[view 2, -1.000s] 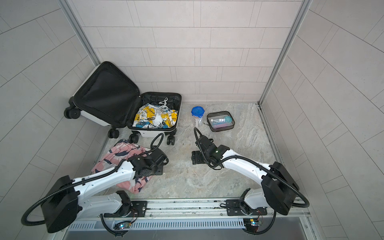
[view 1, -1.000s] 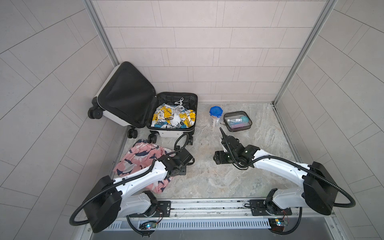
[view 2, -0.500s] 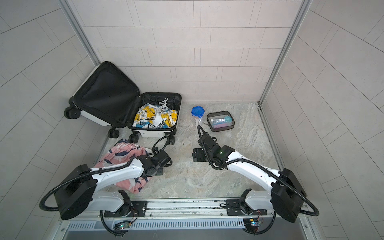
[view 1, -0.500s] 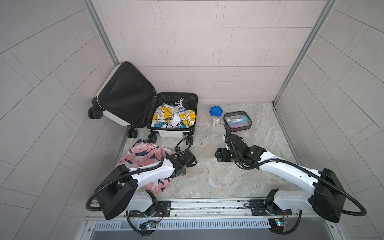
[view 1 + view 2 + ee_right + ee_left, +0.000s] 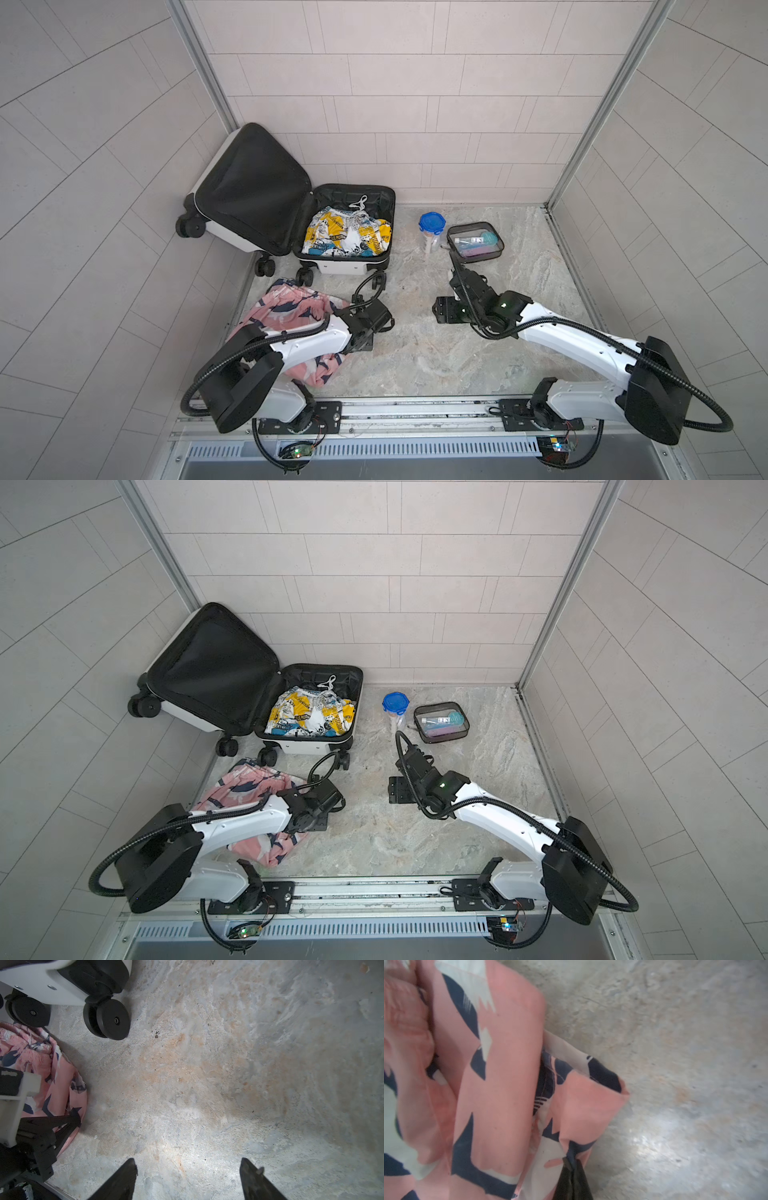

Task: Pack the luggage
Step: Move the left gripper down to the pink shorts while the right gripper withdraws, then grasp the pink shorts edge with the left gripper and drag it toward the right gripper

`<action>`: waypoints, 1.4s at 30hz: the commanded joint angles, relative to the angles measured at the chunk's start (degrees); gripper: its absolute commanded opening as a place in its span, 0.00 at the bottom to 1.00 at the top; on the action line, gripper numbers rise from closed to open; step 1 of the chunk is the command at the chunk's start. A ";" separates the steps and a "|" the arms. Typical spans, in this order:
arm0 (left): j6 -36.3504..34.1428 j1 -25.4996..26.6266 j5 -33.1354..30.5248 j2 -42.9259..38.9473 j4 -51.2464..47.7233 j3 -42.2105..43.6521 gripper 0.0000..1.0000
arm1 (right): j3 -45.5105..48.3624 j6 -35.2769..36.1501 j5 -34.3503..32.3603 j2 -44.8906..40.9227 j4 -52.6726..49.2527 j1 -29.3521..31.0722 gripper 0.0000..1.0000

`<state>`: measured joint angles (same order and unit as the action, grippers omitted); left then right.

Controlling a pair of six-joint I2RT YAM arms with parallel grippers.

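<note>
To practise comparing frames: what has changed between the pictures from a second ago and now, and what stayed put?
The left gripper closed its jaws on an edge of the pink patterned cloth. The right gripper stays open over the bare marbled surface, its arm shifted only slightly. The luggage, blue-lidded jar and clear pouch have not moved.

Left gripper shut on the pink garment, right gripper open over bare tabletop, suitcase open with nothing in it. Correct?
Not quite: the suitcase is open but not empty. Both top views show a yellow, white and blue printed garment lying in its flat-lying half. The rest holds: left gripper shut on the pink garment, right gripper open over bare tabletop.
</note>
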<state>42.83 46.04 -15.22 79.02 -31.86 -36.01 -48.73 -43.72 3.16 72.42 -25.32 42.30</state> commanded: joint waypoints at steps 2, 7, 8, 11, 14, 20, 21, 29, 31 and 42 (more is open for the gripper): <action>-3.50 3.41 5.32 -1.60 1.11 -4.29 0.00 | -0.36 -0.83 -2.78 -0.97 -2.70 -0.63 0.79; -4.83 8.08 10.56 0.86 3.09 -8.94 0.00 | 0.42 -1.01 -2.59 -1.17 -3.07 -1.97 0.79; -5.03 9.01 11.54 1.51 3.87 -9.91 0.00 | 0.60 -0.93 -2.54 -1.31 -3.29 -2.28 0.79; -5.04 11.32 14.32 3.52 6.54 -12.57 0.00 | 1.21 -0.70 -2.36 -2.08 -3.84 -3.32 0.79; -4.82 12.36 17.75 5.77 10.31 -14.91 0.00 | 1.41 -0.37 -1.68 -2.67 -5.35 -5.06 0.79; -4.68 13.15 23.50 12.53 18.18 -21.10 0.00 | 2.78 1.45 -0.08 -6.02 -8.06 -9.30 0.80; -4.60 13.19 24.27 13.76 19.28 -22.32 0.00 | 3.04 1.74 0.23 -6.73 -8.66 -10.26 0.80; -4.33 14.16 28.31 25.68 25.20 -35.50 0.00 | 5.79 5.09 3.67 -14.88 -12.97 -19.42 0.83; -4.38 14.57 28.25 28.15 25.46 -38.93 0.00 | 6.38 5.60 3.44 -16.50 -13.56 -20.78 0.83; -6.88 15.51 22.95 25.07 23.95 -39.51 0.58 | 9.34 6.37 4.12 -21.52 -14.73 -25.33 0.84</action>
<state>37.36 61.23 10.57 108.60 -8.32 -76.99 -40.07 -38.13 7.18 51.90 -38.44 17.52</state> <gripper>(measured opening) 0.584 0.845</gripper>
